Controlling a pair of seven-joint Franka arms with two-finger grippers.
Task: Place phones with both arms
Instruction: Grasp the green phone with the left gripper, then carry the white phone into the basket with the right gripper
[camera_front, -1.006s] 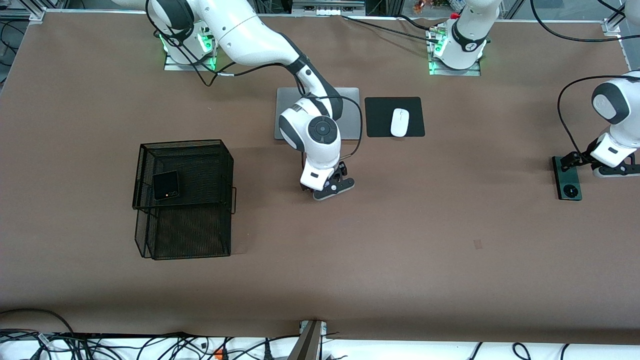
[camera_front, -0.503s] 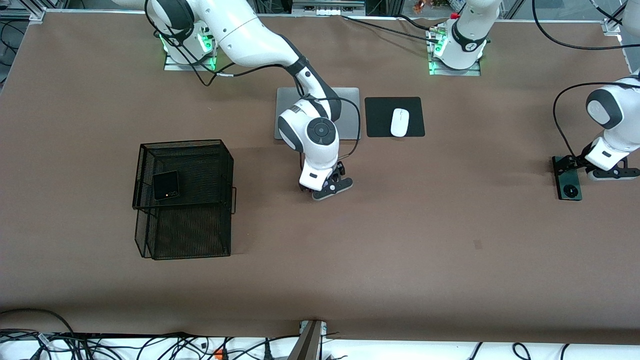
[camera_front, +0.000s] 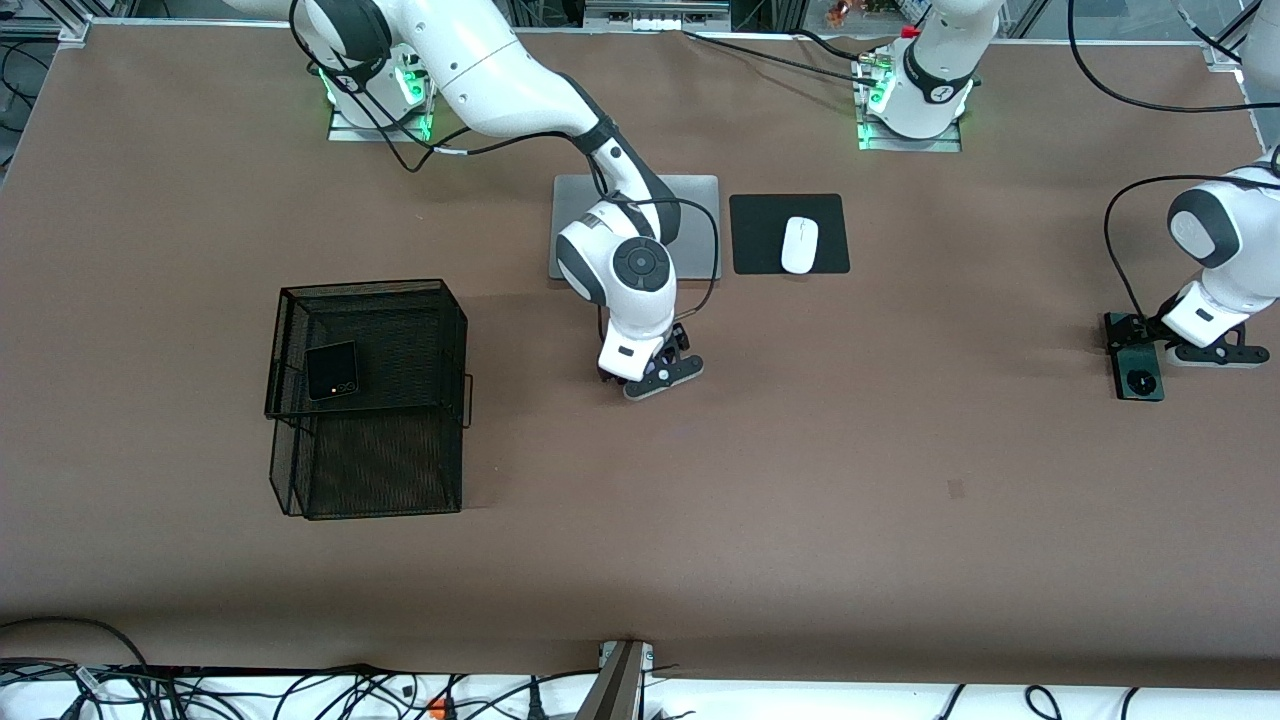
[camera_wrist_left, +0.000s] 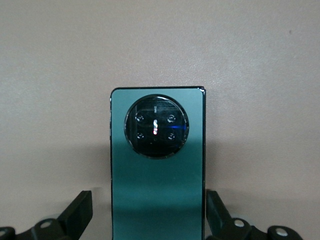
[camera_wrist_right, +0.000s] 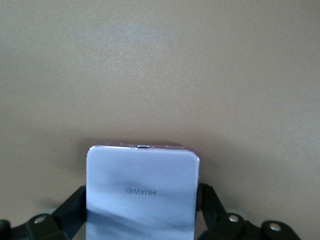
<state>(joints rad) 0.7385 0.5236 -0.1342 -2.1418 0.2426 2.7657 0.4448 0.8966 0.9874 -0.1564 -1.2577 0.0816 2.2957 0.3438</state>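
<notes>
The left gripper (camera_wrist_left: 149, 220) straddles the dark green phone (camera_wrist_left: 157, 165) across its width, fingers open beside both long edges; the right gripper (camera_wrist_right: 142, 215) straddles the lilac-white phone (camera_wrist_right: 142, 192).

You're looking at a matt brown surface (camera_front: 800, 480), cloth-like and faintly grained. The green phone (camera_wrist_left: 157, 170) has a satin back with a glossy glass camera ring. The pale lilac-white phone (camera_wrist_right: 142, 197) looks smooth and softly sheened. The black basket (camera_front: 370, 400) is fine wire mesh. The laptop (camera_front: 700, 225) is brushed, dull metal; the mouse (camera_front: 799, 244) is glossy white plastic on a matt black pad (camera_front: 760, 235).
</notes>
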